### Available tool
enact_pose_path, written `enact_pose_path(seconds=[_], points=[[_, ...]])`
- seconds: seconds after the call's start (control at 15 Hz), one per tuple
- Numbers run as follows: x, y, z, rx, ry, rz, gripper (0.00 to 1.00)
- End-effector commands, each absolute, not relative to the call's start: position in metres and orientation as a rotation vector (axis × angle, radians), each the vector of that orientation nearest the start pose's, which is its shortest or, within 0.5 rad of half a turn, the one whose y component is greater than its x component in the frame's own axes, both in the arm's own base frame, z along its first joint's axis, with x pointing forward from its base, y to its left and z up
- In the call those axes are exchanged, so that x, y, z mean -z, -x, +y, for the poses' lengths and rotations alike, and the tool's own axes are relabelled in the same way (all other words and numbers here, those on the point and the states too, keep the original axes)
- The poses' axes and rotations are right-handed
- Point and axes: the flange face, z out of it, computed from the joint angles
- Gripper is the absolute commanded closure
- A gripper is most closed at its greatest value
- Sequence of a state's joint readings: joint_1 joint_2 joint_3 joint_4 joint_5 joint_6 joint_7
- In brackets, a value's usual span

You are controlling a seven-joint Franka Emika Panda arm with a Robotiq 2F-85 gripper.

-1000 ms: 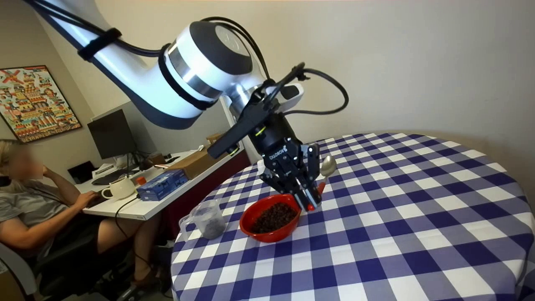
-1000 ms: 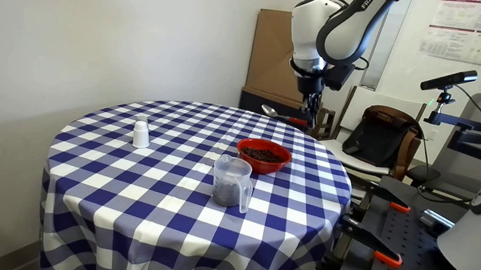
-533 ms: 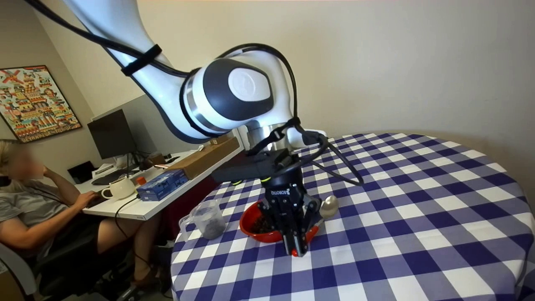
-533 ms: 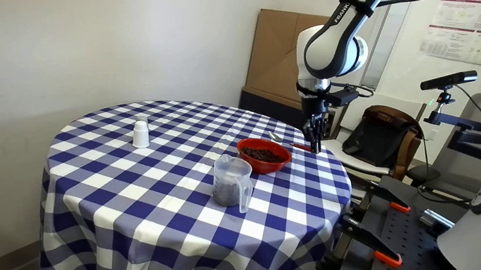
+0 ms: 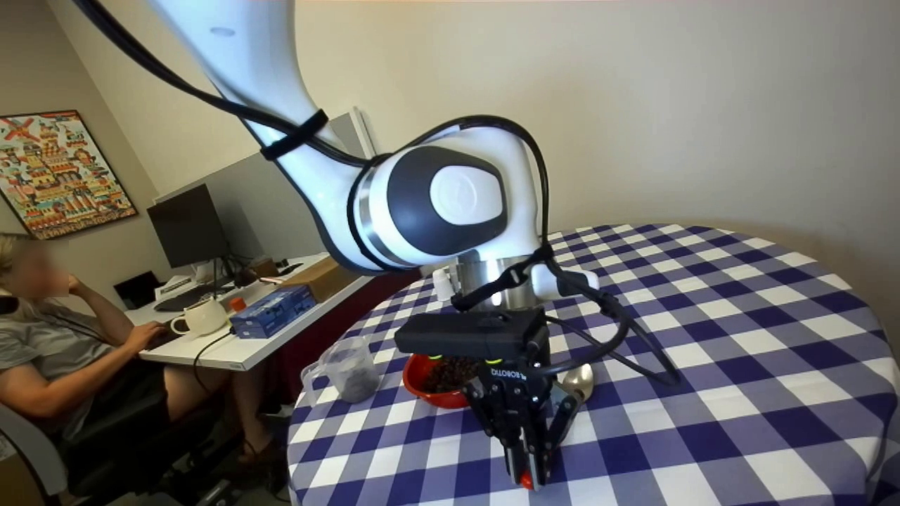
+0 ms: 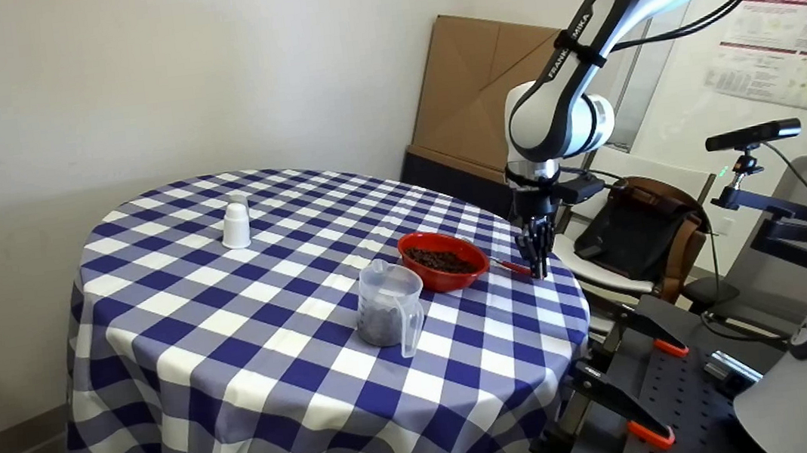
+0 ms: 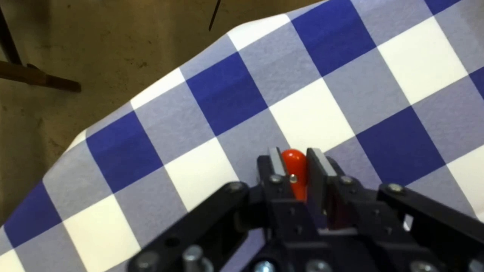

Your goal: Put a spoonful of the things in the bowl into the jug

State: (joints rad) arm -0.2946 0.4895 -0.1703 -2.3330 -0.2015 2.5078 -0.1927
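My gripper point(image 7: 297, 160) is shut on the red handle of the spoon point(image 7: 295, 166), whose rounded end sticks out between the fingers. In an exterior view the silvery spoon head point(image 5: 579, 381) shows beyond the gripper, and no dark bits can be made out on it. The red bowl point(image 6: 449, 283), beside the gripper, holds the dark brown things point(image 6: 441, 259); the arm partly covers it in an exterior view point(image 5: 436, 398). On the bowl's far side from my gripper stands the see-through jug point(image 6: 387, 298), upright, its lower part greyish. Whether the spoon touches the cloth I cannot tell.
A white upright cup-like item point(image 6: 236, 227) stands farther off on the checked tablecloth point(image 6: 287, 270). The table edge runs close to my gripper, with the floor point(image 7: 113, 41) beyond it. A chair with a bag point(image 6: 636, 230) is behind the arm, and a person sits at a desk.
My gripper has come down from above the table to just over the cloth, carrying the spoon lower beside the bowl. Bowl and jug have stayed in place.
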Motion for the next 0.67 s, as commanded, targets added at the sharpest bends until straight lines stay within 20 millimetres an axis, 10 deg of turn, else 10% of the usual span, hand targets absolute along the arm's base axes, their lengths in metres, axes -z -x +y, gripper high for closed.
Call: enact_pose_path(seconds=[0.0,0.33,0.6], points=[[-0.093,-0.426,-0.219,-0.520,3.149,0.043,0.48],[-0.124,-0.457,-0.190,-0.305,3.122,-0.004,0.12],[-0.189,-0.493,-0.161,0.000,3.133,-0.016,0.00]])
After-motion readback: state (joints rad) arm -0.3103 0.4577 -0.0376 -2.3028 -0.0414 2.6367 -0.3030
